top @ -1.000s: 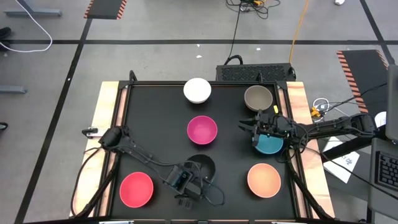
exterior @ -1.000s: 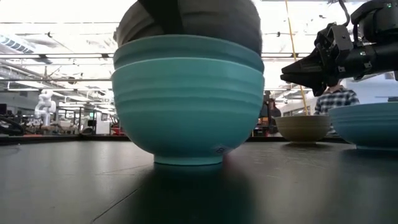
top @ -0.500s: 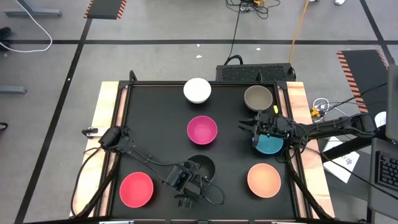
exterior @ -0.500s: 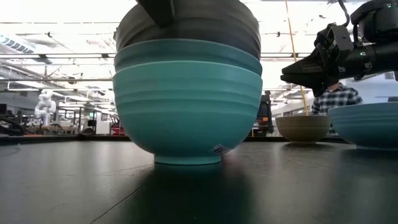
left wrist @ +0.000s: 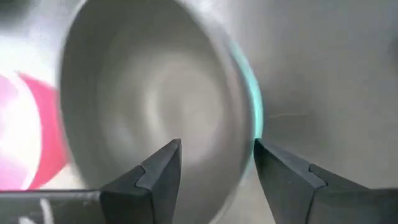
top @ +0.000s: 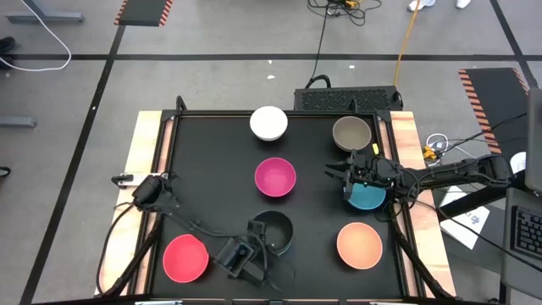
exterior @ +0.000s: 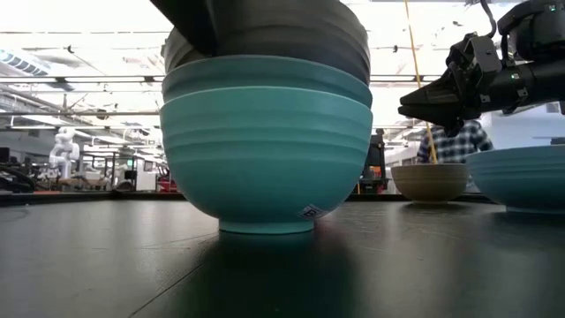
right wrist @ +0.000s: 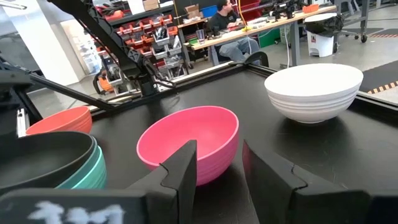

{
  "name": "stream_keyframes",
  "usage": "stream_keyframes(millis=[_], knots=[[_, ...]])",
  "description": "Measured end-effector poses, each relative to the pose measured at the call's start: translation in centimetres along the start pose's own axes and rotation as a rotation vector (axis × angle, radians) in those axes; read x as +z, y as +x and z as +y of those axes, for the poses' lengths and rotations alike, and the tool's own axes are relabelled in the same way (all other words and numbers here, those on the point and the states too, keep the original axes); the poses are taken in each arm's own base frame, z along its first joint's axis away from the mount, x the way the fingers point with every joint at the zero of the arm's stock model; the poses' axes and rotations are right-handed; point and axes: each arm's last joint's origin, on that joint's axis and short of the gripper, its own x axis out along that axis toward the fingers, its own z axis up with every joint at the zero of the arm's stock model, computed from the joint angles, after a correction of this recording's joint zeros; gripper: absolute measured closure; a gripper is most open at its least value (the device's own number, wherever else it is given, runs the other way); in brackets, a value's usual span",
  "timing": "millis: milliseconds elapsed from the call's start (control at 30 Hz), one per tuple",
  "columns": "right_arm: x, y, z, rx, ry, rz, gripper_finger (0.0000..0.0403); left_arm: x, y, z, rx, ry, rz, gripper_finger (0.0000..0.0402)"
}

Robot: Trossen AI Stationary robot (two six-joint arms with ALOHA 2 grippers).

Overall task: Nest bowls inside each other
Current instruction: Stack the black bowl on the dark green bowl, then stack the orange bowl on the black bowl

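Near the table's front edge: black bowl (top: 273, 230) nested in two stacked turquoise bowls (exterior: 265, 150); left gripper (left wrist: 211, 177) spread, just beside. Withdrawal advised straight, avoiding the rim. Right gripper (top: 337, 172) parted, idle.

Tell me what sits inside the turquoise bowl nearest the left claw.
A black bowl is nested in the turquoise bowl, rim above it. A second turquoise bowl shows under the black bowl. The left claw stands open at its rim.

No text, label, brand or number can be read in any view.
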Motion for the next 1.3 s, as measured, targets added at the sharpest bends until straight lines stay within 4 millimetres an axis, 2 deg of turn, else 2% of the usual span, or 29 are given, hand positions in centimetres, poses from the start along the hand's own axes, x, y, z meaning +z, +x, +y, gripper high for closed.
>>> stream_keyframes(millis=[200, 333, 533, 900, 1200, 1300], knots=[[0.0, 0.0, 0.0, 0.0, 0.0, 0.0, 0.0281, 0.1, -0.8, 0.3, 0.022, -0.018, 0.014, 0.0197], [0.0, 0.0, 0.0, -0.001, 0.0, 0.0, 0.0281, 0.3, -2.6, 0.3, 0.074, -0.012, 0.0, 0.0197], [0.0, 0.0, 0.0, -0.001, 0.001, -0.001, 0.0281, 1.1, -4.9, -0.1, 0.061, -0.015, -0.076, 0.0197], [0.0, 0.0, 0.0, -0.001, 0.001, -0.001, 0.0281, 0.5, -4.9, 0.5, 0.102, -0.03, -0.012, 0.0197], [0.0, 0.0, 0.0, -0.001, 0.001, -0.001, 0.0281, -1.6, -5.3, 1.8, 0.279, -0.079, 0.15, 0.0197], [0.0, 0.0, 0.0, -0.001, 0.001, -0.002, 0.0281, -1.8, -6.8, 2.1, 0.255, -0.094, 0.113, 0.0197]])
